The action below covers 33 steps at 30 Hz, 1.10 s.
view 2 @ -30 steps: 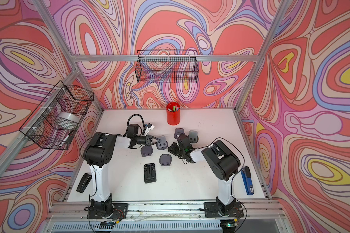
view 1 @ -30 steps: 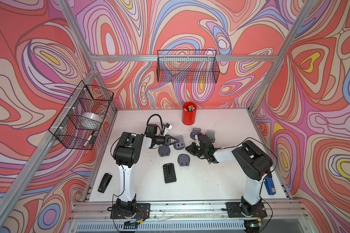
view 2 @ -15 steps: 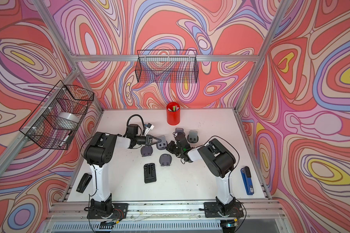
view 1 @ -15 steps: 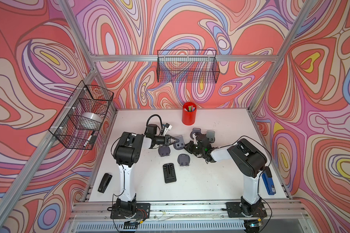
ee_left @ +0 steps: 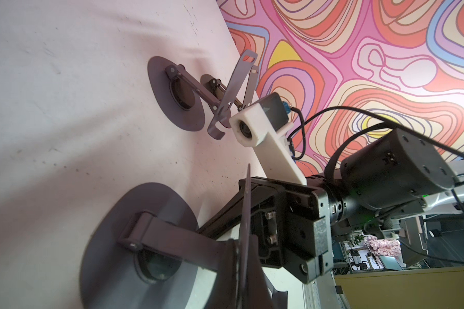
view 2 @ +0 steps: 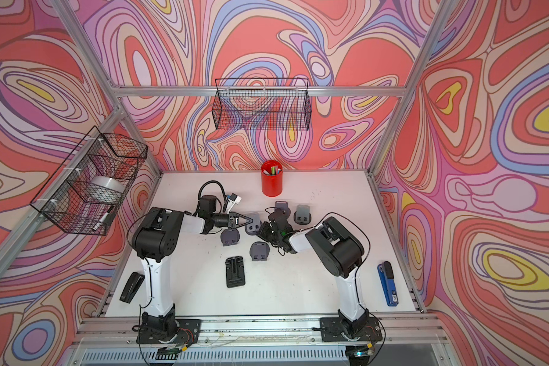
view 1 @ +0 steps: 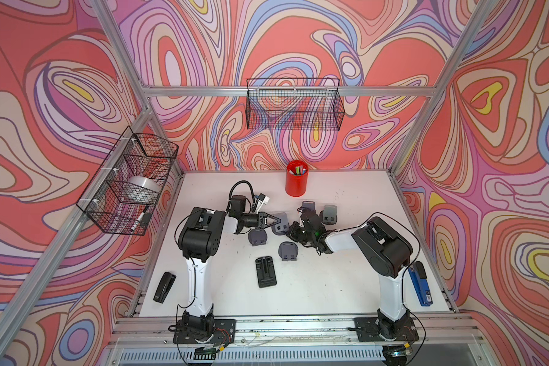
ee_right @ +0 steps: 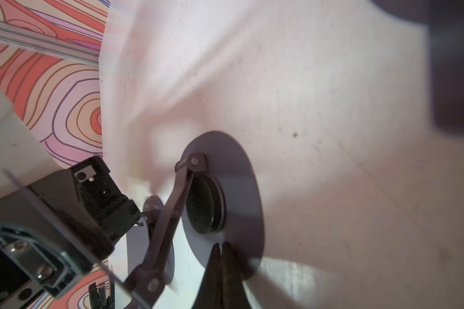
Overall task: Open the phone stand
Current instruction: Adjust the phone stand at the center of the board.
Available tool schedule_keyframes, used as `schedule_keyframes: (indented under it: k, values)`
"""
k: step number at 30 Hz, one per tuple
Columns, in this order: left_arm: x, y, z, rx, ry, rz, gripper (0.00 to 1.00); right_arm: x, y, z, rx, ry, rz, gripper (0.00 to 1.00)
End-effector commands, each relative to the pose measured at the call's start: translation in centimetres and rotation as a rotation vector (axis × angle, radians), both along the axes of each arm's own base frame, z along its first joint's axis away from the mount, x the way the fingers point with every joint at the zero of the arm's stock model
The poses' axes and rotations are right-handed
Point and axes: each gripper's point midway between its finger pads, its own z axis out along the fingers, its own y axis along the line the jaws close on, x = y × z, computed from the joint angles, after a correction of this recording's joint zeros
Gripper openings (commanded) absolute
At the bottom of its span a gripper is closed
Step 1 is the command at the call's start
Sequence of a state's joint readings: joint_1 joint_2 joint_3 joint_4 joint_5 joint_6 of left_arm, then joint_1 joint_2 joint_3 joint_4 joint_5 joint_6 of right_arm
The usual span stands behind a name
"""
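Surface: white tabletop (view 1: 346, 253), swirl-patterned walls around.
Phone stand (view 1: 281, 223): mid-table, between both grippers; base disc (ee_right: 241, 187) flat on the tabletop, arm raised.
Left gripper (view 1: 272, 220): clamped on the stand's thin plate (ee_left: 245, 227).
Right gripper (ee_right: 220, 247): fingers pressed together, tips on the base disc.
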State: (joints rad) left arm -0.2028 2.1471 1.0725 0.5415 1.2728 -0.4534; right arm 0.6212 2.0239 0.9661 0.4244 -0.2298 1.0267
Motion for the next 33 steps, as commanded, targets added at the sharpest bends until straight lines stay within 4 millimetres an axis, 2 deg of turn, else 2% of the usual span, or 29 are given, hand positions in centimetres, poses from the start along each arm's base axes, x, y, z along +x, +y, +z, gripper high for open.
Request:
schedule_keyframes:
  k: [1, 6, 10, 15, 20, 33]
  values:
    - [0.2, 0.4, -1.2, 0.013, 0.003, 0.026, 0.0, -0.3, -0.7, -2.0, -0.066, 0.043, -0.031, 0.0]
    - [0.1, 0.7, -1.6, 0.049, -0.025, 0.05, 0.0, -0.5, -1.2, -3.0, -0.069, 0.071, -0.065, 0.0]
    - [0.0, 1.3, -2.1, 0.15, -0.07, 0.076, 0.0, -0.7, -1.4, -3.6, -0.075, 0.091, -0.07, 0.0]
    - [0.1, 1.3, -1.8, 0.223, -0.126, 0.099, 0.0, -1.0, -1.6, -4.0, -0.082, 0.11, -0.075, 0.0]
    - [0.0, 1.1, -2.3, 0.301, -0.182, 0.117, 0.0, -1.3, -1.8, -4.4, -0.084, 0.13, -0.079, 0.0]
    - [0.2, 1.4, -1.3, 0.358, -0.318, 0.187, 0.0, -1.7, -2.0, -5.1, -0.09, 0.162, -0.088, 0.0]
